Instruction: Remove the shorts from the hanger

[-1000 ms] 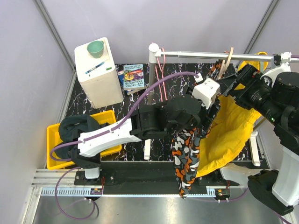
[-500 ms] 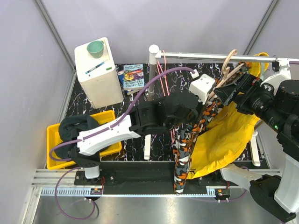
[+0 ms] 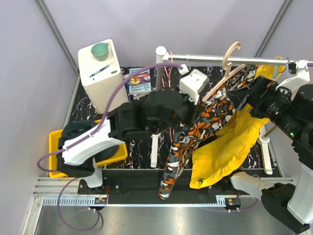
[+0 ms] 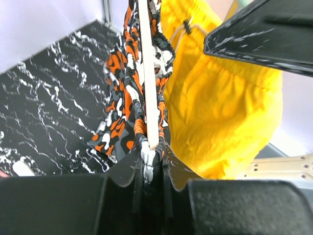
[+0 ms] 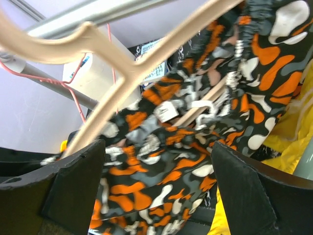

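Observation:
The orange, grey and white camouflage shorts [image 3: 188,139] hang on a tilted wooden hanger [image 3: 226,73], whose hook sits up at the metal rail [image 3: 205,58]. My left gripper [image 3: 200,100] is at the hanger's lower left end. In the left wrist view its jaws [image 4: 150,152] are shut on the shorts' waistband [image 4: 139,122], right at the tip of the hanger bar [image 4: 146,73]. My right gripper [image 3: 243,96] stands open beside the hanger's right side. Its fingers [image 5: 73,186] spread wide in front of the shorts [image 5: 166,166] without touching them, below the hanger [image 5: 122,73].
A yellow garment [image 3: 230,147] hangs behind the shorts, to the right. A white box [image 3: 102,78] with a green cup stands at the back left, a book [image 3: 139,81] beside it. A yellow tray [image 3: 56,142] lies under the left arm. The rail's post [image 3: 159,63] rises mid-table.
My left gripper closed on the waistband and pulled left. The hanger tilted, its hook rose, and the shorts swung left. The right gripper stayed open to the right.

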You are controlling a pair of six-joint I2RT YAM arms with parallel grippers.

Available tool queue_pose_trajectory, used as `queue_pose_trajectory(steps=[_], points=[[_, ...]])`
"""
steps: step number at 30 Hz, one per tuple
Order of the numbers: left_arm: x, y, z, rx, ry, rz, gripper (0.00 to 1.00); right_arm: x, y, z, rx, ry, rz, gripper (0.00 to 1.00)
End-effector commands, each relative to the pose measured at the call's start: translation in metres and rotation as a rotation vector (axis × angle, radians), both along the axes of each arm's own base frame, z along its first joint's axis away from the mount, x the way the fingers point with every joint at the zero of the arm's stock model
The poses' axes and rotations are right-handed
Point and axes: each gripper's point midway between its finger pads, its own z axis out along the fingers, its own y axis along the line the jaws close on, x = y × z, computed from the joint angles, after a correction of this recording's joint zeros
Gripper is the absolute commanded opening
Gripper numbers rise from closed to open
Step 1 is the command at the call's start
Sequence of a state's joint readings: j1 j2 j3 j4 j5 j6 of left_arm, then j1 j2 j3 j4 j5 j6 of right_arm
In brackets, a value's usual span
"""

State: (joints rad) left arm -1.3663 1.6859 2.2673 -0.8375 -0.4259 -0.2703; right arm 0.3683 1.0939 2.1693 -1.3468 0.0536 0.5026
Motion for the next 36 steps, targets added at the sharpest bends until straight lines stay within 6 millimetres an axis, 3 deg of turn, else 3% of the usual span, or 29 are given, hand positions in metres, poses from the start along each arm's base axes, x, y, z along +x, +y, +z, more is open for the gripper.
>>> queue_pose_trajectory(steps=[1,5,9,16,22,29,36], points=[[-0.016,0.036,0.082,-0.220,-0.079,-0.062,0.00,0.003,0.002,0.029,-0.037,-0.143,0.040,0.95],[-0.028,0.047,0.082,-0.236,-0.052,-0.107,0.00,0.000,0.013,0.036,-0.070,-0.218,0.132,0.91],[-0.044,0.054,0.069,-0.223,-0.001,-0.180,0.00,-0.010,0.028,0.052,-0.072,-0.327,0.245,0.88],[-0.063,0.053,0.050,-0.199,0.079,-0.261,0.00,-0.021,0.065,0.060,-0.067,-0.405,0.489,0.86],[-0.072,0.054,0.042,-0.178,0.107,-0.304,0.00,-0.010,0.074,0.051,-0.066,-0.364,0.519,0.83],[-0.077,0.054,0.049,-0.194,0.107,-0.331,0.00,0.000,0.075,0.020,-0.106,-0.304,0.522,0.78],[-0.084,0.043,0.049,-0.203,0.142,-0.367,0.00,0.006,0.073,0.012,-0.129,-0.331,0.501,0.59]])
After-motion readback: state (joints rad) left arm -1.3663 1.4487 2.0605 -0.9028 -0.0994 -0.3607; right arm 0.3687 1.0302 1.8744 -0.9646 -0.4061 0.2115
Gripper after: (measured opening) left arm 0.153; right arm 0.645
